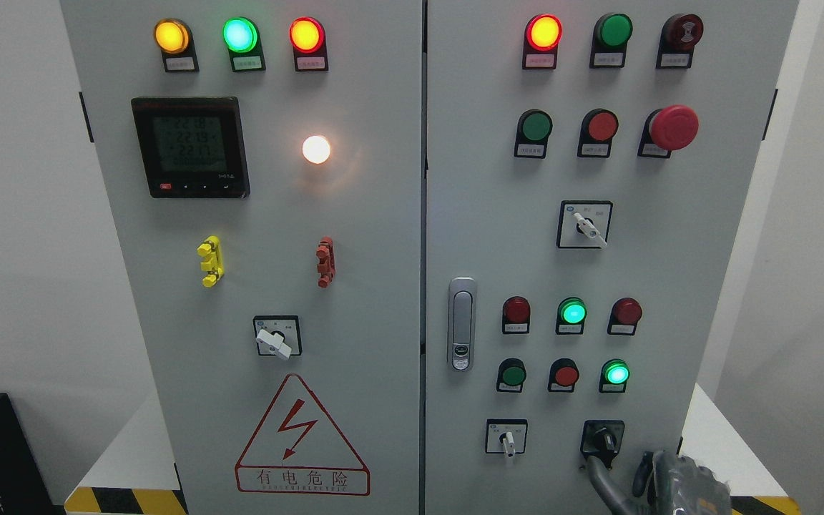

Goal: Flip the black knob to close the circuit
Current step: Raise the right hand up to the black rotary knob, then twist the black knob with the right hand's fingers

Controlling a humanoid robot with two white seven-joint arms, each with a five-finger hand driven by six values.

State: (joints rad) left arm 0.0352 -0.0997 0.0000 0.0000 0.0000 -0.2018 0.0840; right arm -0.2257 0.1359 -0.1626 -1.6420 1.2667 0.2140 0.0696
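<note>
A: Cabinet (355, 214) is being viewed head-on, two grey doors side by side. On the left door a meter display (190, 146) is glowing, a white lamp (316, 149) is being lit beside it, and a white-handled selector (276, 337) is sitting above the warning triangle (302, 440). Is anything being worked there?

B: Nothing is being touched on that door. The left hand is not being shown at all.

A: And further right?

B: Past the door latch (461, 323), a small white selector (506, 438) is being seen low on the right door, and just beside it, to its right, the black knob (603, 438) is sitting in its black square plate. Its pointer is seemingly being angled down and to the left, though the detail is too small to be sure.

A: Which step is being carried out?

B: The approach, by judgement. The right hand (669, 479) is being held just below and right of the knob, at the bottom edge. One dark finger (601, 481) is being reached up towards the plate, apparently right at the knob itself. Nothing is being gripped, and the other fingers are looking loosely curled.

A: What is being called for next?

B: Probably a short lift, so that the knob is being pinched, then a turn of the wrist.
</note>
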